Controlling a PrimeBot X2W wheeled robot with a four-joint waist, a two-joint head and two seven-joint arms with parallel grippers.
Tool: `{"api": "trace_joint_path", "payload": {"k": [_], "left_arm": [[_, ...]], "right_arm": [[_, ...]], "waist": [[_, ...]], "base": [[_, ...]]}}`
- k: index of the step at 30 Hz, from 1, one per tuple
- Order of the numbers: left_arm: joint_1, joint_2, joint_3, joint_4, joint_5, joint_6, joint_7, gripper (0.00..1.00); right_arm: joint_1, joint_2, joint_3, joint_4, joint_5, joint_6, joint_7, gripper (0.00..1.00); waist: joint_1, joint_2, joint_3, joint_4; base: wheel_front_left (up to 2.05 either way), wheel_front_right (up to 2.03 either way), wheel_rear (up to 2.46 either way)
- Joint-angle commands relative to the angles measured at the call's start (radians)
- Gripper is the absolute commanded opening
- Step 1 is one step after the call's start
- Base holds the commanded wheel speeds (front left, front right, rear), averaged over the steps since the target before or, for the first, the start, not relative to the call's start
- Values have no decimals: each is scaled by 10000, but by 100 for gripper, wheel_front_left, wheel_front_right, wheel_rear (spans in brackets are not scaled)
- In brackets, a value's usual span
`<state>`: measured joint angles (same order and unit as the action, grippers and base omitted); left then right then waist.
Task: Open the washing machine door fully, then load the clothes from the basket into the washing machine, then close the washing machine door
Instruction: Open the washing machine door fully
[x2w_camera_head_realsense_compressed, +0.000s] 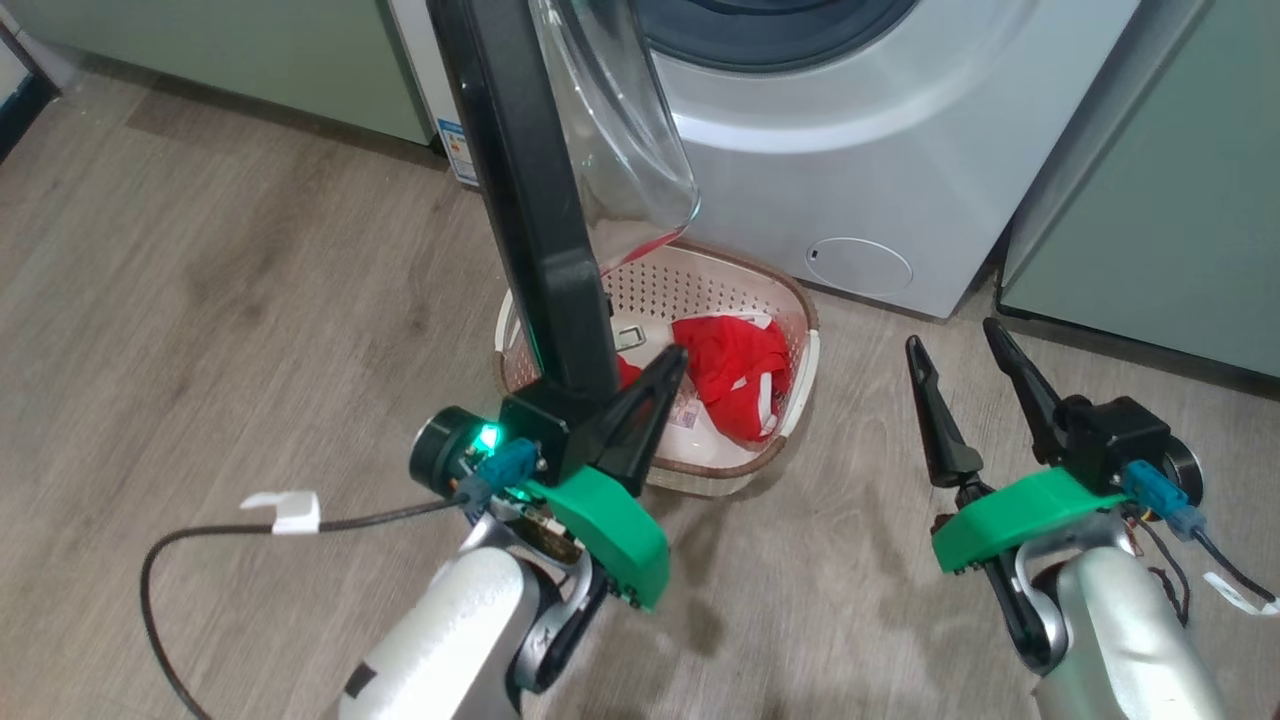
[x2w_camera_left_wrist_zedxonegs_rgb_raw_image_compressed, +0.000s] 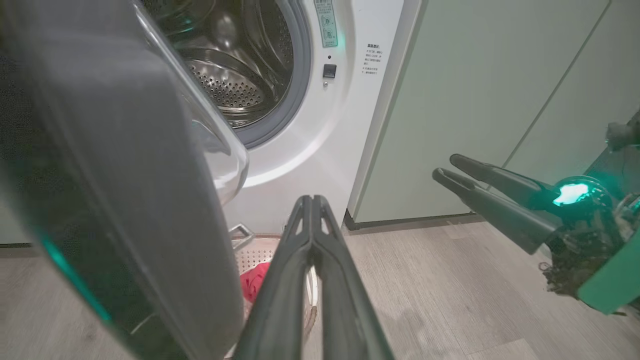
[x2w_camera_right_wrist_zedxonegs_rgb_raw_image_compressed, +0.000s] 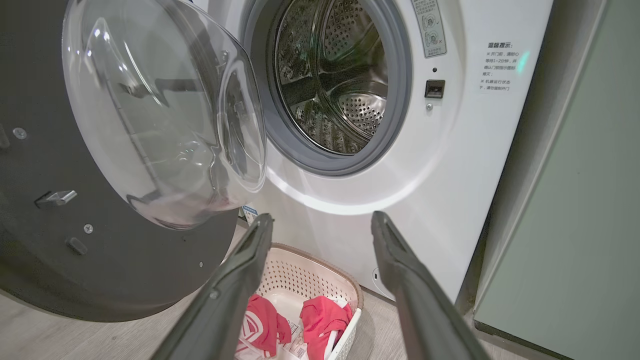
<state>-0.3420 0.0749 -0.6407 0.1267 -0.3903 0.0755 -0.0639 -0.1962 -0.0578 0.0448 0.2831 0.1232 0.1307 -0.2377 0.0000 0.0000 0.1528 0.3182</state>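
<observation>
The washing machine door (x2w_camera_head_realsense_compressed: 530, 200) stands swung out, edge-on to my head view, black rim toward me and glass bowl (x2w_camera_right_wrist_zedxonegs_rgb_raw_image_compressed: 165, 115) facing the white washing machine (x2w_camera_head_realsense_compressed: 850, 170). The steel drum (x2w_camera_right_wrist_zedxonegs_rgb_raw_image_compressed: 340, 85) is exposed. Below the door sits the cream basket (x2w_camera_head_realsense_compressed: 800, 330) holding red clothes (x2w_camera_head_realsense_compressed: 735, 370), seen as two garments (x2w_camera_right_wrist_zedxonegs_rgb_raw_image_compressed: 265, 325) (x2w_camera_right_wrist_zedxonegs_rgb_raw_image_compressed: 322, 317). My left gripper (x2w_camera_head_realsense_compressed: 675, 355) is shut on nothing, just right of the door's lower rim over the basket; its fingers (x2w_camera_left_wrist_zedxonegs_rgb_raw_image_compressed: 311, 200) meet at the tips. My right gripper (x2w_camera_head_realsense_compressed: 952, 335) is open over bare floor right of the basket.
Pale green cabinets (x2w_camera_head_realsense_compressed: 1170, 180) flank the machine on both sides. A black cable with a white tag (x2w_camera_head_realsense_compressed: 285, 512) hangs over the wood floor from my left wrist. The round filter cap (x2w_camera_head_realsense_compressed: 860, 265) sits low on the machine front.
</observation>
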Motion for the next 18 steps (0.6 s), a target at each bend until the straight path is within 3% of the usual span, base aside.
{"api": "trace_joint_path", "payload": {"k": [1, 18], "left_arm": [[-529, 113, 454, -208, -65, 114, -154, 0], [-477, 257, 894, 34, -428, 335, -503, 0]], "right_arm": [[-408, 76, 254, -267, 27, 0, 32, 100], [-456, 76, 162, -290, 2, 0, 119, 100]], "waist": [[0, 0, 10, 1], [0, 0, 135, 251]], "base": [[0, 0, 0], [0, 0, 0]]}}
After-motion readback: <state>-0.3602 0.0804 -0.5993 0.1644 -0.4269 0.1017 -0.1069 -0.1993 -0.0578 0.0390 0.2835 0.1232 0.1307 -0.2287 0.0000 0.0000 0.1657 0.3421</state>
